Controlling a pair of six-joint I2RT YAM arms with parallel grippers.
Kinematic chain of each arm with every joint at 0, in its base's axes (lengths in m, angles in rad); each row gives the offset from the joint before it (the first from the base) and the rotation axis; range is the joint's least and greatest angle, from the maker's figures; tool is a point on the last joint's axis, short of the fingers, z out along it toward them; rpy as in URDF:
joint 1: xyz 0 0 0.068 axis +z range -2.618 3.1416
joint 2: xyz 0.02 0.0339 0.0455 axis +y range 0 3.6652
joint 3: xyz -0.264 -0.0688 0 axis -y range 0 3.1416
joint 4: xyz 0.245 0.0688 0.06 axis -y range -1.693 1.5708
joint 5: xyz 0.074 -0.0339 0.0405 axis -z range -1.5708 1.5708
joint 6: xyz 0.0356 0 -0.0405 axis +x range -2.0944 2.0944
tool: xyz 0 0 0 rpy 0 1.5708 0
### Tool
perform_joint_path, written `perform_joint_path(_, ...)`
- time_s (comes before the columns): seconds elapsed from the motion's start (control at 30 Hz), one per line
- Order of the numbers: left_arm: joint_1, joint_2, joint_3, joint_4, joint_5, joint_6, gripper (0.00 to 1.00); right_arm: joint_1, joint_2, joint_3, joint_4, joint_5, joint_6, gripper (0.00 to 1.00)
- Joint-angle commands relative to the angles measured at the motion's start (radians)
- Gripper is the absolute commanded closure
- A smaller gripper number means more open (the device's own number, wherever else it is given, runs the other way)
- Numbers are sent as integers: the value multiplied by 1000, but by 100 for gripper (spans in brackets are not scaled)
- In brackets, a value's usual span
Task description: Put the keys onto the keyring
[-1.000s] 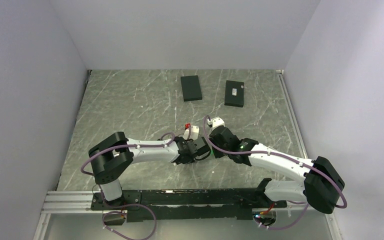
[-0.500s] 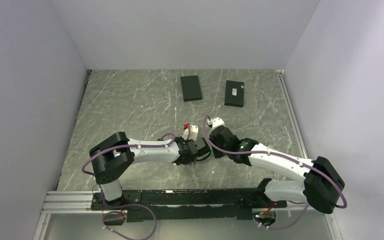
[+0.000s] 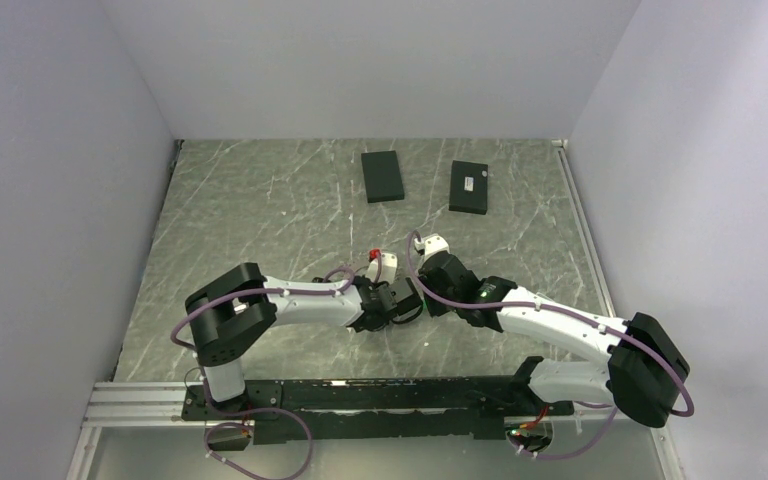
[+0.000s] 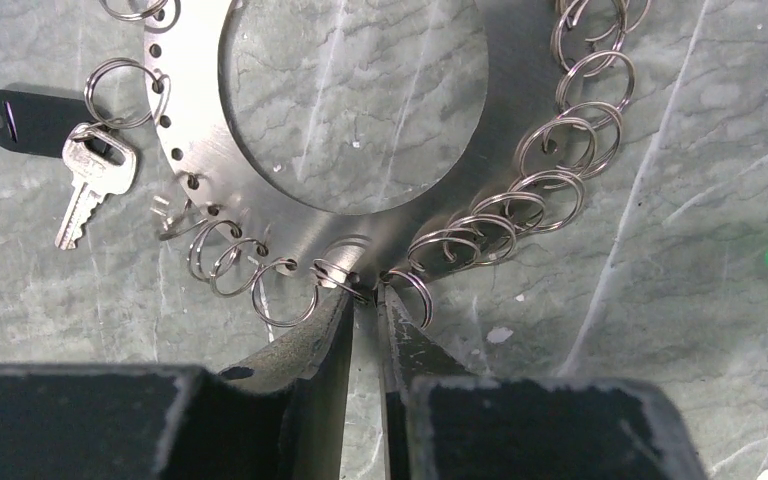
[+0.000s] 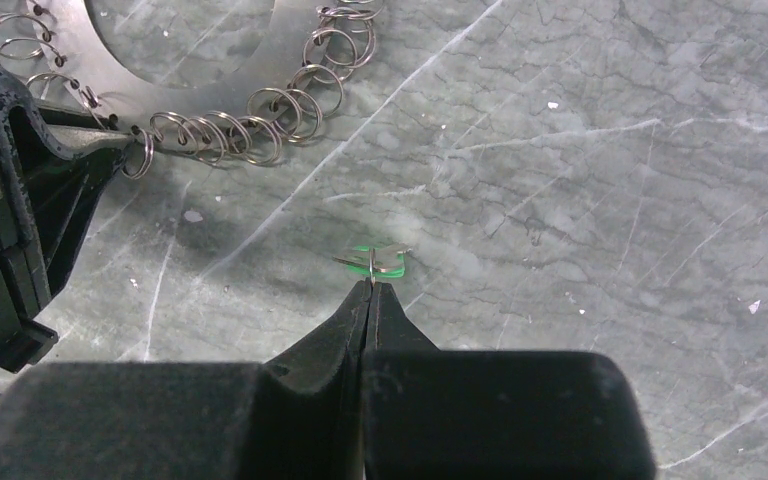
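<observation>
Bearing an illegible white label [image 3: 470, 182], one black box [image 3: 464, 199].

This looks like a robot lab; a white left arm [image 3: 295, 300] and right arm [image 3: 560, 322] are bolted to a metal rail [image 3: 140, 405] by a grey stone-look table [image 3: 250, 200]; plain white walls [image 3: 360, 70] box it in; purple cables [image 3: 295, 435] loop around.

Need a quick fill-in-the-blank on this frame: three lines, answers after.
1. The tag held in the right fingers is ___.
2. The fob beside the silver key is ___.
3. The black boxes at the table's far side number ___.
Answers: green, black, two.
</observation>
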Motion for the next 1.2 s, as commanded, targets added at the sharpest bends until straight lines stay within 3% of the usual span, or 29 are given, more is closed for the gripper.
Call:
perform_joint_path(0.0,-5,-4,-18,13,-41,-19,81,-3,-16,0,34,-7,3,100)
perform_joint_path(0.13,-5,-1,-9,-11,-62,-28,82,-4,-18,1,33,-9,5,100)
perform_joint_path(0.23,-6,-16,-11,-19,-73,-41,73,-3,-19,-1,33,-10,5,100)
perform_joint_path(0.4,-14,-53,-5,-42,-93,-66,69,-4,-21,0,32,-13,5,100)
perform_joint_path(1.17,-29,44,91,-98,-166,-112,68,-2,-18,-4,46,-40,-1,100)
